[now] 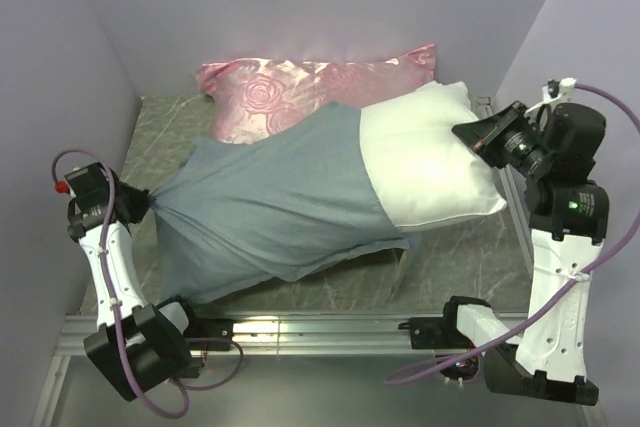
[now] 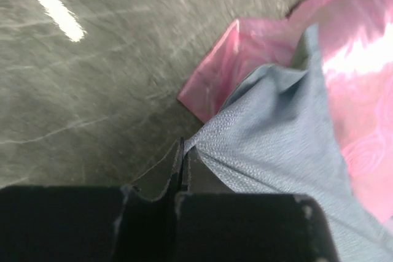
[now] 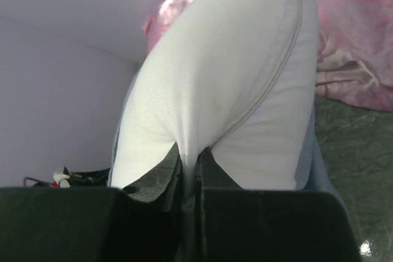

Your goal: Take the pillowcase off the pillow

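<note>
The pillowcase [image 1: 270, 202] is stretched inside out above the table, showing its plain grey-blue side, and covers the left part of the off-white pillow [image 1: 425, 162]. The pillow's right half sticks out bare. My left gripper [image 1: 143, 203] is shut on the pillowcase's left end, pinching a fold of grey-blue cloth [image 2: 270, 133] between its fingertips [image 2: 183, 151]. My right gripper [image 1: 468, 133] is shut on the pillow's right edge, with white fabric [image 3: 227, 78] squeezed between its jaws [image 3: 191, 157]. The pillow's zipper seam shows in the right wrist view.
A shiny pink rose-patterned pillow [image 1: 300, 82] lies at the back against the wall, partly under the pillowcase; it also shows in the left wrist view [image 2: 362, 47]. Lilac walls close in left, back and right. A metal rail [image 1: 300, 325] runs along the near edge.
</note>
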